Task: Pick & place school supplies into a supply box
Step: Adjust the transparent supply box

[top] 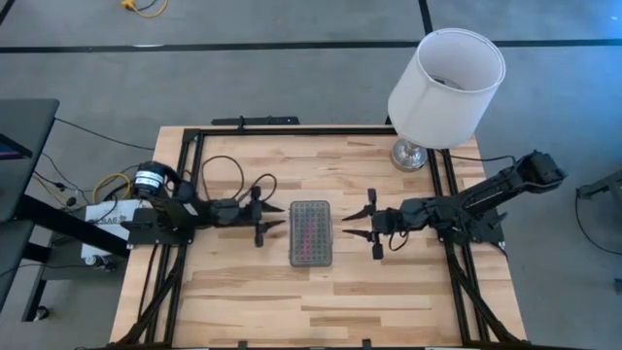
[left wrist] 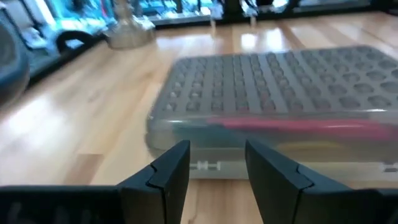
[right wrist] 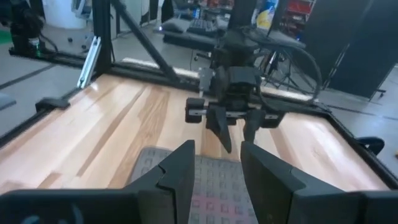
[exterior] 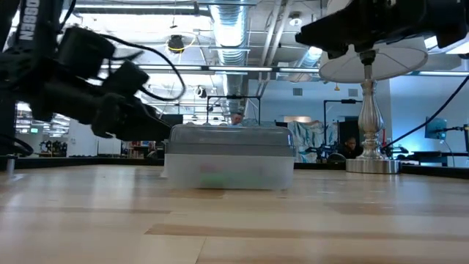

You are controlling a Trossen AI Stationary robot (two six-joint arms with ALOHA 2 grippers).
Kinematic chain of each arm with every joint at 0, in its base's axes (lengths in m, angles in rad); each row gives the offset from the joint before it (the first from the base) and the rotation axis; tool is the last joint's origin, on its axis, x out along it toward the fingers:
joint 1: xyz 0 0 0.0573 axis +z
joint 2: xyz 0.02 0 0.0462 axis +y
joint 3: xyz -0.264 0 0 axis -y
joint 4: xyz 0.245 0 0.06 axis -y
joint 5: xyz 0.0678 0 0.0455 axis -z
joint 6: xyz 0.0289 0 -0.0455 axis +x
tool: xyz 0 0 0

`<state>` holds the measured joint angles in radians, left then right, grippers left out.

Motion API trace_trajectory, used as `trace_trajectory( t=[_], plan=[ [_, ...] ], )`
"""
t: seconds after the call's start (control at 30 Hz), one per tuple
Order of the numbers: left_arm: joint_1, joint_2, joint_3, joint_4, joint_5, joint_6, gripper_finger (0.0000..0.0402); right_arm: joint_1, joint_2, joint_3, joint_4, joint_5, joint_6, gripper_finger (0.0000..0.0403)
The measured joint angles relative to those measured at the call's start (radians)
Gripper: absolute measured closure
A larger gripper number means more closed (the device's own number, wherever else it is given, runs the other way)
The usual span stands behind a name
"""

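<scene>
Closed supply box [top: 311, 234] on table [top: 233, 292], pink and green supplies [left wrist: 298, 125] inside.

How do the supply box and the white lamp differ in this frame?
The supply box lies low and flat at mid-table between the left gripper and right gripper; the white lamp stands tall at the far right corner. The box is translucent, with coloured supplies showing through its closed, ribbed lid; the lamp has an opaque white shade on a silver base. Both rest on the wooden table.
</scene>
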<state>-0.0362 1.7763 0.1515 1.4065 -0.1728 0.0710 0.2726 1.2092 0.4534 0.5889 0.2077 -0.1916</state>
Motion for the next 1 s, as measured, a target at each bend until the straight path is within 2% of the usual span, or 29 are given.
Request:
trace_trajectory(
  t=[0.1, 0.17, 0.37, 0.83, 1.0],
  plan=[
    [0.029, 0.000, 0.052, -0.090, 0.071, 0.012, 0.0251, 0.002, 0.004, 0.000, -0.005, 0.000, 0.000, 0.0276],
    [0.033, 0.000, 0.067, -0.091, 0.092, 0.030, 0.0251, 0.007, 0.003, 0.000, -0.005, 0.000, 0.000, 0.0276],
    [0.045, 0.000, 0.070, -0.095, 0.085, 0.041, 0.0251, 0.024, 0.003, 0.000, -0.016, 0.000, -0.001, 0.0276],
    [0.097, 0.000, 0.085, -0.147, 0.189, 0.023, 0.0251, 0.023, 0.003, 0.000, -0.008, 0.000, 0.000, 0.0276],
    [0.099, 0.000, 0.103, -0.161, 0.195, 0.032, 0.0251, 0.023, 0.003, 0.000, -0.007, 0.000, 0.000, 0.0276]
  ],
)
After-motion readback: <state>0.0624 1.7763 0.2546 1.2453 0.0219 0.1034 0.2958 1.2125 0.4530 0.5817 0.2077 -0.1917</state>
